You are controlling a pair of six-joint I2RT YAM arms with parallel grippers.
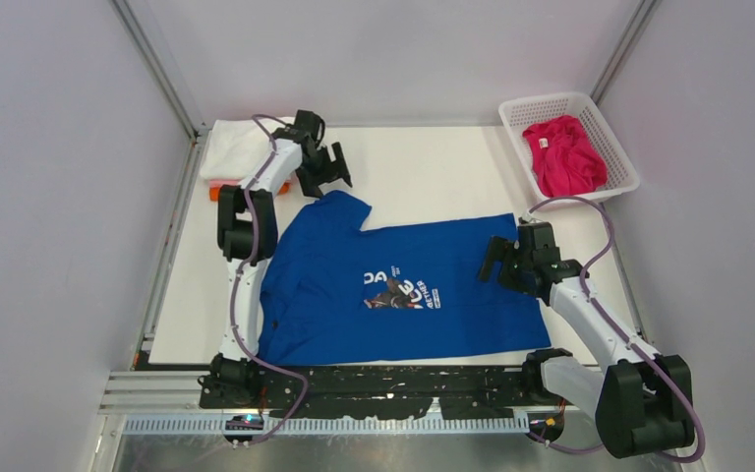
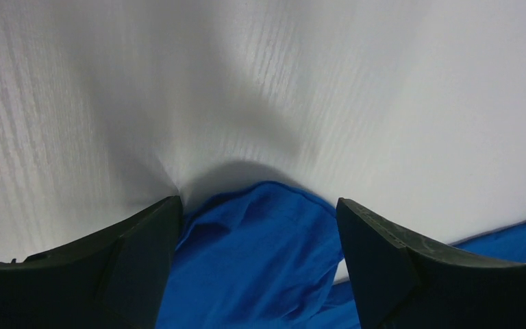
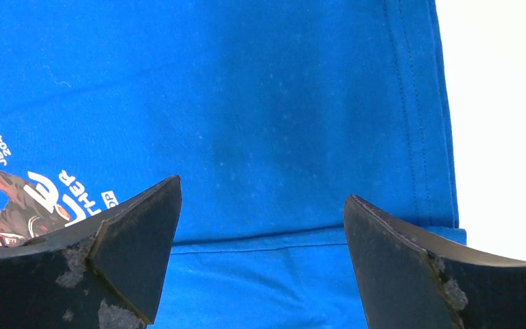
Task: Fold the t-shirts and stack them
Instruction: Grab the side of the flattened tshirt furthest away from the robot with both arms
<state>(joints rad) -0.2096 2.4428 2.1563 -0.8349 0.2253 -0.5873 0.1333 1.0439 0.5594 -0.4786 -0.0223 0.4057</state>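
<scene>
One royal-blue t-shirt (image 1: 393, 285) in play, spread flat and print-up on the table (image 1: 433, 162), running from directly under the right gripper (image 1: 499, 264) to just beneath the left gripper (image 1: 326, 169). Far sleeve (image 2: 260, 240) bunched between the left fingers (image 2: 144, 233), its tip poking a little past them. Left jaws wide apart, straddling that sleeve, clamped on nothing. Right jaws just as wide, hovering over the body of the tee with nothing held; hem stitching toward its right finger, chest print (image 3: 38, 199) beside its left.

Most likely to go wrong at the sleeve: closing on the top layer of the bunch only, or on the very tip, and dropping it mid-fold. Could also bite too deep, catch the shoulder and skew the whole fold line. With nothing pinning the cloth below the right gripper, risks dragging the tee across the table instead of turning it over.

Further out, beside the left gripper on its outer side: a white tee (image 1: 231, 147) with an orange one (image 1: 218, 192) peeking from under it, near enough for a wide swing of that arm to knock the pile. Well beyond the right gripper: a magenta tee (image 1: 562, 155) in a white basket (image 1: 617, 147), out of harm's way.
</scene>
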